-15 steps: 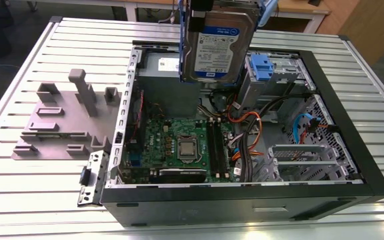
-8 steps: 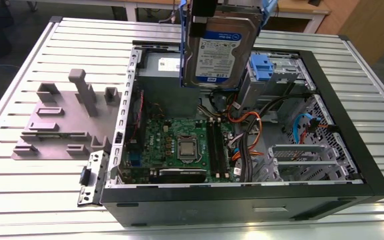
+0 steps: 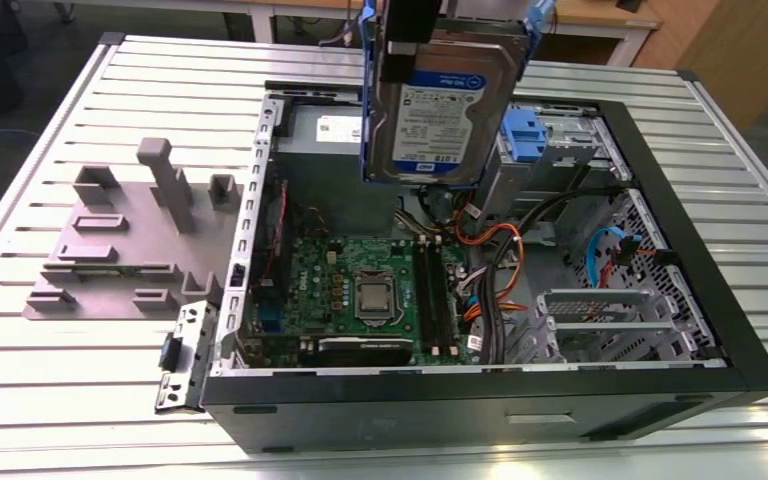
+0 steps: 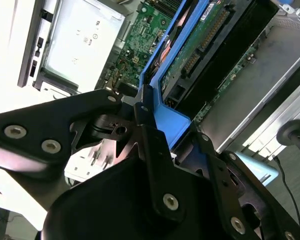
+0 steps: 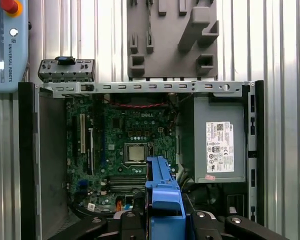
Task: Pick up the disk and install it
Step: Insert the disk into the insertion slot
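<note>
Disk held aloft over the open computer case.
The gripper [image 5: 162, 219] is closed on the disk [image 3: 440, 100], clamping its blue side rails, so it hangs upright, label outward, above the far end of the computer case [image 3: 744, 370], near the blue clip [image 3: 524, 128]. I judge this carry needs a firm, steady grip, with the rails kept square to the case and clear of the cables [image 3: 491, 250].

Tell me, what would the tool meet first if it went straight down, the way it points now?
The tool, shut on the disk, points down into the open case. The disk's lower edge would probably reach the cables beside the motherboard first; depth is unclear.
</note>
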You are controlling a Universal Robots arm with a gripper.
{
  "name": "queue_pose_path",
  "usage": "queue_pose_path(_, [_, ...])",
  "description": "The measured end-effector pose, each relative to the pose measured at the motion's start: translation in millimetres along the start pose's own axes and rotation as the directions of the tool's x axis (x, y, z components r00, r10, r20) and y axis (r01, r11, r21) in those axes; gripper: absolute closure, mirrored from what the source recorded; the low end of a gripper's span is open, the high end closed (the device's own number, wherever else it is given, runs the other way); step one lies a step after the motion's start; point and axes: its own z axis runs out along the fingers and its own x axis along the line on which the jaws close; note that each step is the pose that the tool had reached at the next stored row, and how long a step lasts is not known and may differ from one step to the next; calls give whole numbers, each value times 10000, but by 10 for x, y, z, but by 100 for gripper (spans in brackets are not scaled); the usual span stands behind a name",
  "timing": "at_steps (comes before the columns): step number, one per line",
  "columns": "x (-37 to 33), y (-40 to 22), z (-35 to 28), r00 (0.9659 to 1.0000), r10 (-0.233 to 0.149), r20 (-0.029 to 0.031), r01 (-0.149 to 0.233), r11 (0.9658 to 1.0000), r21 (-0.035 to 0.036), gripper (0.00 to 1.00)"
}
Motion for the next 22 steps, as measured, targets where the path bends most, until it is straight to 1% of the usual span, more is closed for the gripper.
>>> queue_pose_path(13, [167, -30, 8, 10000, 43, 0, -43, 10000, 0, 64])
queue_pose_path(19, [196, -49, 12, 9997, 244, -1, -244, 9997, 4, 64])
queue_pose_path(22, [229, -69, 19, 9996, 267, 0, -267, 9996, 5, 64])
